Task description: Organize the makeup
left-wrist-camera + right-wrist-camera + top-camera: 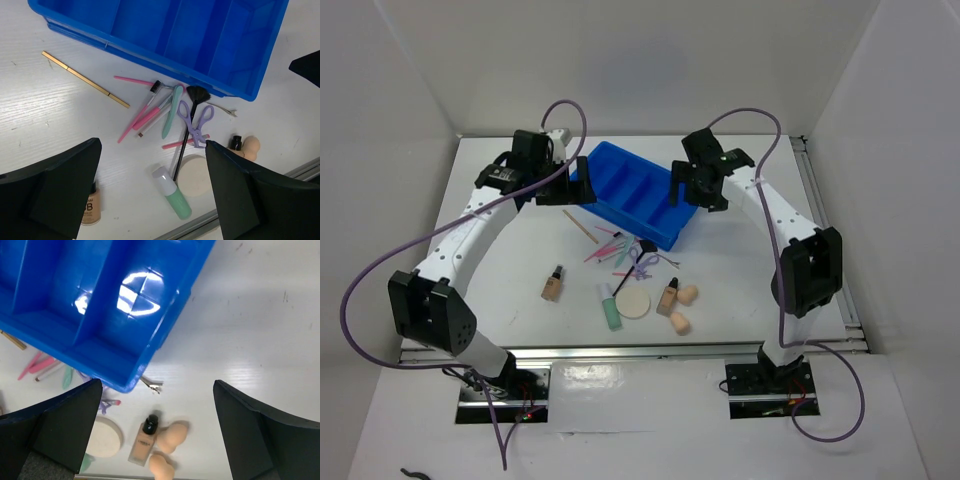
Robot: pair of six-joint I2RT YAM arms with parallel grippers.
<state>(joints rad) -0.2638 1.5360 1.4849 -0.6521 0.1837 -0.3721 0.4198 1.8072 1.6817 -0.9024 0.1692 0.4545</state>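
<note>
Left gripper (152, 145) fingers spread wide, gripping nothing, above crowded pink/green sticks (145, 112) and black brush (187, 131). Right gripper (157, 385) likewise wide apart, over corner of glossy blue tray (125, 367). White walls (380, 100) close in table (520, 280). Makeup lies on table, near side of tray: mint tube (609, 310), flat round puff (634, 303), bottle (668, 298) touching soft egg-shaped sponges (687, 293). Second bottle (554, 285) apart, leftward.

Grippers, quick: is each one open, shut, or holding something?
Left gripper: open, holding nothing.
Right gripper: open, holding nothing.
</note>
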